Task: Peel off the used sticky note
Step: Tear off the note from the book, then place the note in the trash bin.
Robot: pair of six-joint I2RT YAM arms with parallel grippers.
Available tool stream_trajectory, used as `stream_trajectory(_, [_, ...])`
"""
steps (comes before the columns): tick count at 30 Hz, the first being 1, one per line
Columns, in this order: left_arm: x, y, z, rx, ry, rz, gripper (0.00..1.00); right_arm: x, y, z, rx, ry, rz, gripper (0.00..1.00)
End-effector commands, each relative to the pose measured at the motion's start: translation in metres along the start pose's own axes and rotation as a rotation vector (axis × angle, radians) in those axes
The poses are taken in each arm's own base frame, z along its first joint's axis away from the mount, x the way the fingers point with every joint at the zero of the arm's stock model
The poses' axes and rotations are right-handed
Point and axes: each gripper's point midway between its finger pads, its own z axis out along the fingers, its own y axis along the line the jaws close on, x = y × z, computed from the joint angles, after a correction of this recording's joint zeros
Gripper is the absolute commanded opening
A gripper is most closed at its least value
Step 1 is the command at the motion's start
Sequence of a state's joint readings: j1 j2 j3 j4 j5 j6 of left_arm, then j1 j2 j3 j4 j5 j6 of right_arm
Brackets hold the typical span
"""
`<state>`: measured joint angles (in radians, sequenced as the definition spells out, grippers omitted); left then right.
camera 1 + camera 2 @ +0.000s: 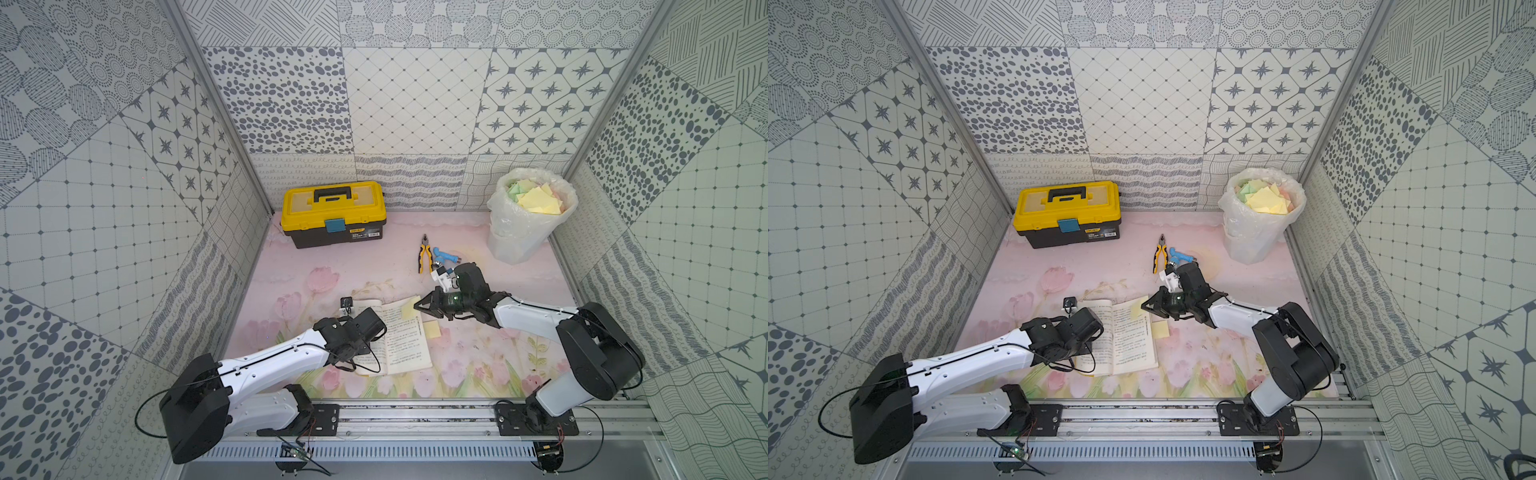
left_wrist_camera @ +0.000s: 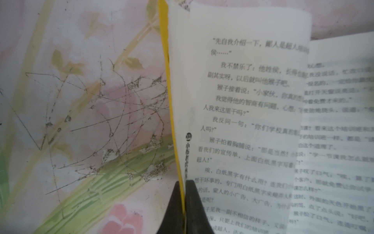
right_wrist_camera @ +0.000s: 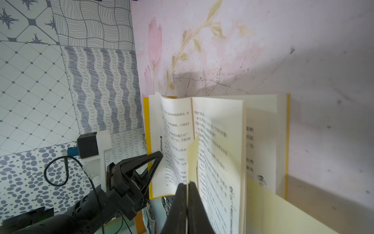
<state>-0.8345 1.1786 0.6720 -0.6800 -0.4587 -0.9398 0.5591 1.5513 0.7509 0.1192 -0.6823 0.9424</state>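
- The toolbox [image 1: 332, 212] stood at the back left. It was a hard plastic box with a yellow lid, a black base and handle, and a blue latch.
- The left gripper [image 2: 184, 183] had its black wedge-shaped fingers pressed together on the left edge of the book [image 1: 405, 340]. They pinched the thin yellow cover against the matte white pages.
- The book lay open on the mat between the two arms, and its printed pages were a little curved.
- The sticky note [image 1: 409, 309], a pale yellow square of thin paper, sat at the far right corner of the right-hand page. In the right wrist view it stood on its edge, away from the page.
- The right gripper [image 3: 187, 183] was closed on the near end of this note.
- A second note [image 1: 432, 330], also pale yellow, lay flat at the book's right edge.
- The pliers [image 1: 424, 257], with yellow and black handles, lay behind the book.
- The bin [image 1: 528, 224] at the back right was lined with a wrinkled clear bag. It held many yellow, green and pink notes.
- The mat [image 1: 291, 266] was pink with tulips, and it looked scratched in the left wrist view.
- The walls [image 1: 411, 104] carried grey and white panels of dots, stars, grids and waves.
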Motion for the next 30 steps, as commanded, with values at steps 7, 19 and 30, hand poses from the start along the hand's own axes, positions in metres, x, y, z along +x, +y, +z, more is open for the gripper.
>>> stream_trajectory(7, [-0.008,-0.020,-0.012,0.220,-0.081,0.004,0.43,-0.043,0.045,-0.062,-0.047,-0.144,-0.119,0.09])
stream_trajectory(19, [-0.009,-0.029,-0.018,0.331,-0.122,0.005,0.72,-0.083,0.080,-0.136,-0.083,-0.302,-0.180,0.12])
stream_trajectory(30, [-0.012,-0.037,-0.029,0.450,-0.183,0.019,0.85,-0.103,0.088,-0.177,-0.093,-0.388,-0.186,0.13])
